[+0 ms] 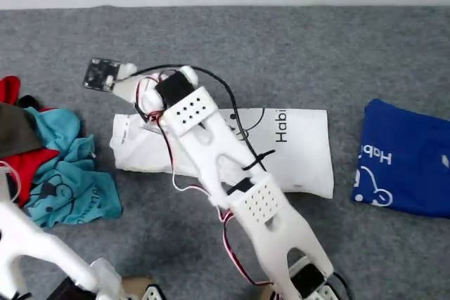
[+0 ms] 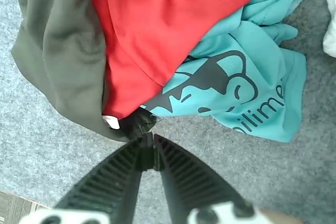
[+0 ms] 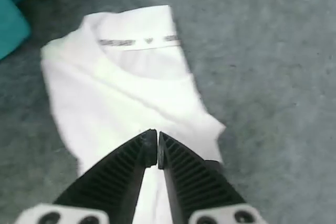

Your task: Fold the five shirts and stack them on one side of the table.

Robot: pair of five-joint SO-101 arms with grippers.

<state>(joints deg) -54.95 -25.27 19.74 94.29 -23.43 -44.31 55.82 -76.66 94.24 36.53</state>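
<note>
A white shirt (image 1: 295, 152) lies folded in a long strip at the middle of the table. Over its collar end (image 3: 131, 87) hangs my right gripper (image 3: 157, 141), shut, with no cloth seen between its fingers. A blue shirt (image 1: 404, 159) lies folded at the right edge. At the left sits a loose pile: a teal shirt (image 1: 70, 180) (image 2: 247, 93), a red shirt (image 1: 24, 163) (image 2: 157, 30) and a dark olive shirt (image 1: 14, 131) (image 2: 52, 51). My left gripper (image 2: 148, 144) is shut just short of the pile's near edge, holding nothing.
Grey carpet (image 1: 281, 54) covers the table, with bare stretches behind the white shirt and between it and the blue one. The right arm (image 1: 239, 173) with its red and black cables lies across the white shirt. A wooden edge (image 2: 8, 208) shows beside the left gripper.
</note>
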